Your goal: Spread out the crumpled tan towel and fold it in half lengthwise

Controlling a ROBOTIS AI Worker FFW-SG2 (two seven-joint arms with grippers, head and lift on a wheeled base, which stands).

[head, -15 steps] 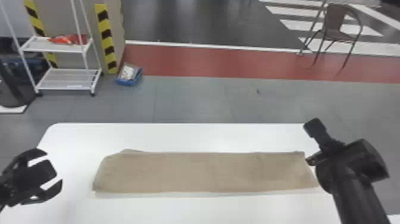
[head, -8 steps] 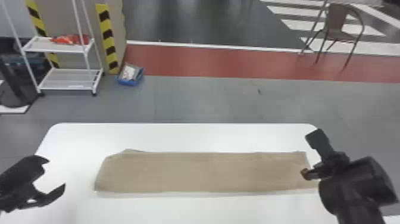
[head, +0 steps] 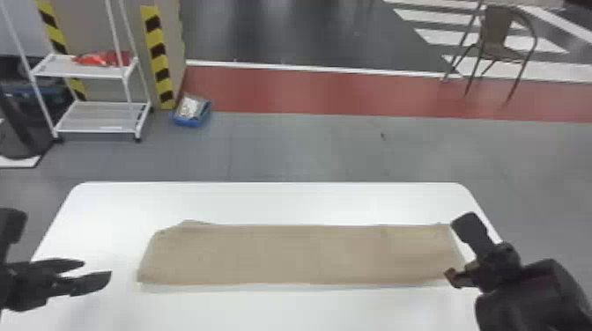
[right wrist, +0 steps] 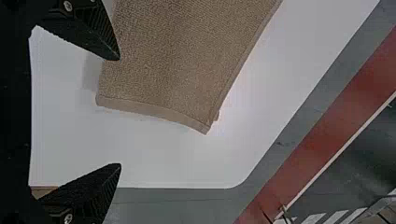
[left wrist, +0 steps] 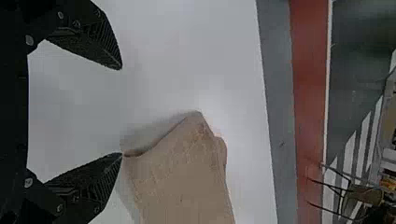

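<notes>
The tan towel (head: 304, 255) lies flat as a long, narrow strip running left to right across the white table (head: 273, 310), nearer my side than the far edge. Set crosswise like this, it probably suits my two arms, one for each end. My left gripper (left wrist: 122, 112) is empty, its two black fingers spread wide, one tip close by a corner of the towel's left end. My right gripper (right wrist: 119, 112) is also empty and spread, at the right end, with one finger overlapping the towel's edge in the right wrist view; I can't tell whether either gripper touches cloth.

I judge the lengthwise fold essentially made, and the open fingers suit having let go. The right end shows a fairly neat hem (right wrist: 154, 109). The left end is less even: a small flap (head: 194, 222) peeks out past the far long edge, so the layers may not quite line up. A small tug there could square it, or I could simply back away. Lifting clear first seems wise, since a fingertip might snag the edge. I find no label or writing on the towel.
</notes>
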